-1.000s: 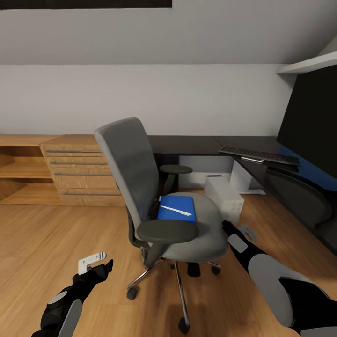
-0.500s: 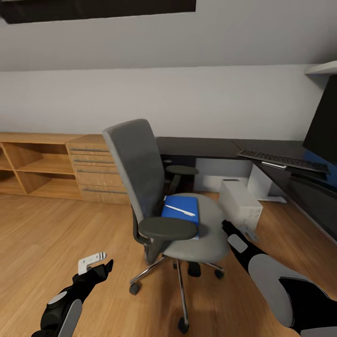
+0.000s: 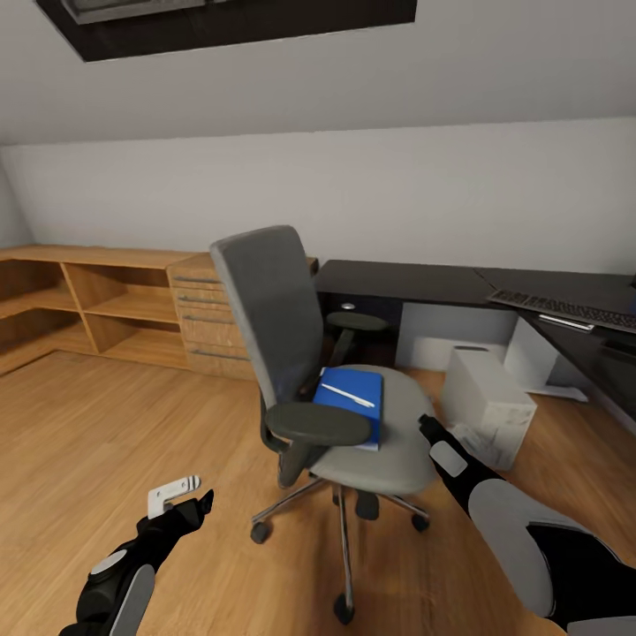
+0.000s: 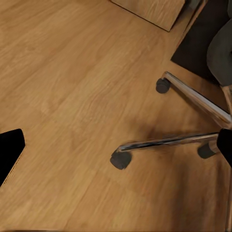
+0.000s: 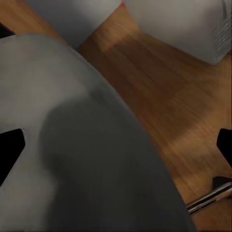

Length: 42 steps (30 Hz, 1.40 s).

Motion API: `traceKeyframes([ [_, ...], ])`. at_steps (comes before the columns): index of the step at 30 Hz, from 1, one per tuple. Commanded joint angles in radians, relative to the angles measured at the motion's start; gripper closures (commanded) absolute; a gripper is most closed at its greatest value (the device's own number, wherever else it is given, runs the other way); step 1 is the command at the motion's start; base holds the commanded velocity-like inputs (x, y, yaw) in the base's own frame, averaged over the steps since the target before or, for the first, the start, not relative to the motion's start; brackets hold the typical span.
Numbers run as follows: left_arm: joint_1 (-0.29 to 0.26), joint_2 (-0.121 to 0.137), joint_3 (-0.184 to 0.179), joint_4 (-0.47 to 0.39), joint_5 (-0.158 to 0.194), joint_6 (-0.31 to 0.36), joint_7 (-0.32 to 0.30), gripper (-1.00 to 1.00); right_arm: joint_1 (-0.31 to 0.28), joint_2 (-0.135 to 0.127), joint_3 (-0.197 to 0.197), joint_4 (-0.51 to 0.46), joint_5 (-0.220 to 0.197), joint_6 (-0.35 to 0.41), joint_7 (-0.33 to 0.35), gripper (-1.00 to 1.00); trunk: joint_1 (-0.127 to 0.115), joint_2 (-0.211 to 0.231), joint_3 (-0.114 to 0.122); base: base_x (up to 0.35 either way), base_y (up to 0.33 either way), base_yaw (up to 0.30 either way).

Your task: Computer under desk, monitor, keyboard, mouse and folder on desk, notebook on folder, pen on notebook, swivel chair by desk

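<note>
Home study under a sloped ceiling: swivel chair (image 3: 300, 371) at centre, black desk (image 3: 415, 281) at 2 o'clock, wooden shelving (image 3: 97, 300) at 10 o'clock, wood floor (image 3: 106, 442).

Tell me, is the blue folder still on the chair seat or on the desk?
On the seat: the folder lies flat on the swivel chair, pen on top.

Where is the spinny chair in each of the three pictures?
Head view: the chair stands mid-picture on the wood floor, with the blue folder on its seat.
Left wrist view: its chrome legs and black castors cross the right side.
Right wrist view: its grey seat covers the left and middle.
Shared landmark: the chrome legs on the wood floor.
</note>
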Motion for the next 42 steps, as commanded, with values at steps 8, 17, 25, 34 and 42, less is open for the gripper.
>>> traceKeyframes([
  [8, -0.001, 0.000, -0.001, -0.001, 0.010, 0.004, 0.008, -1.00, 0.000, 0.001, 0.005, 0.005, -0.021, -0.001, 0.001, -1.00, 0.000, 0.000, -0.001, 0.000, 0.000, 0.177],
  [17, -0.001, 0.000, -0.001, -0.001, 0.011, 0.004, 0.008, -1.00, 0.000, 0.002, 0.007, 0.005, -0.021, -0.002, 0.001, -1.00, 0.000, 0.000, -0.001, 0.000, 0.000, 0.099],
  [25, -0.001, 0.000, -0.001, -0.001, 0.011, 0.004, 0.008, -1.00, 0.000, 0.002, 0.008, 0.005, -0.021, -0.002, 0.001, -1.00, 0.000, 0.000, -0.001, 0.000, 0.000, 0.267],
  [34, -0.001, 0.000, -0.002, 0.002, 0.011, 0.004, 0.008, -1.00, 0.000, 0.001, 0.007, 0.003, -0.021, -0.002, 0.003, -1.00, 0.000, 0.000, -0.001, 0.000, 0.000, 0.272],
  [42, -0.001, -0.001, -0.003, 0.013, 0.011, 0.004, 0.008, -1.00, 0.000, 0.001, 0.006, -0.012, -0.021, -0.002, 0.002, -1.00, 0.000, 0.000, -0.002, 0.007, 0.000, 0.248],
])
